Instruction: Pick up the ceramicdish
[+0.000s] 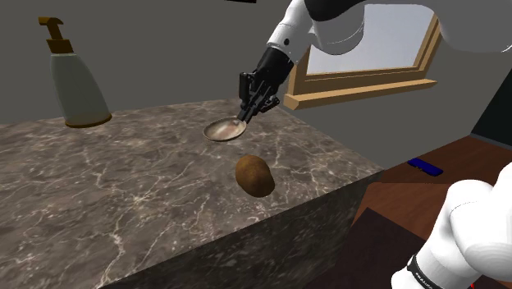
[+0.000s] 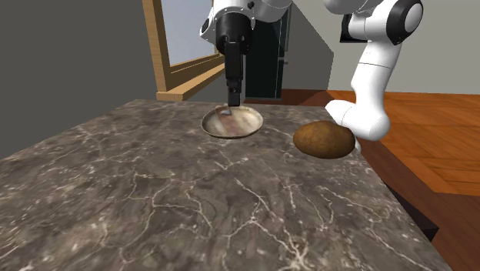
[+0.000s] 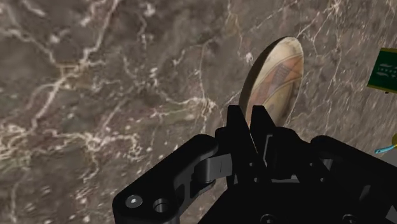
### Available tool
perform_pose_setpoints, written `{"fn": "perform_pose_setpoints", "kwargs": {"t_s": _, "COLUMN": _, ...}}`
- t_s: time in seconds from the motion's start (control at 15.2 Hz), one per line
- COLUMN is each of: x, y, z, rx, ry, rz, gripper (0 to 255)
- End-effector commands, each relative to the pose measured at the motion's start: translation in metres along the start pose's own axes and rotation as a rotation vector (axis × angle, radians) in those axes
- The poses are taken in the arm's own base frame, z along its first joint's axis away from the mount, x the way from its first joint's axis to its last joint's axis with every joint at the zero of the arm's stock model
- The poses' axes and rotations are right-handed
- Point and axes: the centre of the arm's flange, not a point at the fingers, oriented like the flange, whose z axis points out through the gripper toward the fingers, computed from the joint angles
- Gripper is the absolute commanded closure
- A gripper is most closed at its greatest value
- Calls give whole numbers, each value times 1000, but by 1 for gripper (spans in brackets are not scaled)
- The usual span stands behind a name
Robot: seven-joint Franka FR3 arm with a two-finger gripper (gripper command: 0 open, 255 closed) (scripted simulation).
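Note:
The dish [image 1: 223, 130] is a small shallow brownish bowl with a faint pattern inside, at the far side of the marble counter [image 1: 123, 189]. My black gripper [image 1: 246, 115] comes down on its rim on the window side. From the second exterior view the gripper [image 2: 233, 102] stands upright over the dish [image 2: 235, 123]. In the wrist view the fingers [image 3: 234, 124] stand close together with the rim of the dish [image 3: 277, 76] clasped between them, so the gripper [image 3: 250, 118] is shut on it. Whether the dish has left the counter I cannot tell.
A brown potato [image 1: 254, 175] lies near the counter's edge, close to the dish; it is also in the second exterior view [image 2: 324, 140]. A soap dispenser [image 1: 74, 78] stands at the back left. A wooden window frame [image 1: 361, 78] is behind the gripper. A blue object [image 1: 425, 167] lies on the wooden floor.

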Motion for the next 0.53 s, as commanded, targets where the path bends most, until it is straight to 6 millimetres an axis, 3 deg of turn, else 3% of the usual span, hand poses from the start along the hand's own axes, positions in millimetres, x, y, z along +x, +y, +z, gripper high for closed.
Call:
{"fn": "perform_pose_setpoints", "kwargs": {"t_s": 0.0, "x": 0, "y": -6, "z": -8, "rx": 0, "ry": 0, "rz": 0, "gripper": 255}}
{"fn": "perform_pose_setpoints", "kwargs": {"t_s": 0.46, "x": 0, "y": -23, "z": -30, "rx": 0, "ry": 0, "rz": 0, "gripper": 255}}
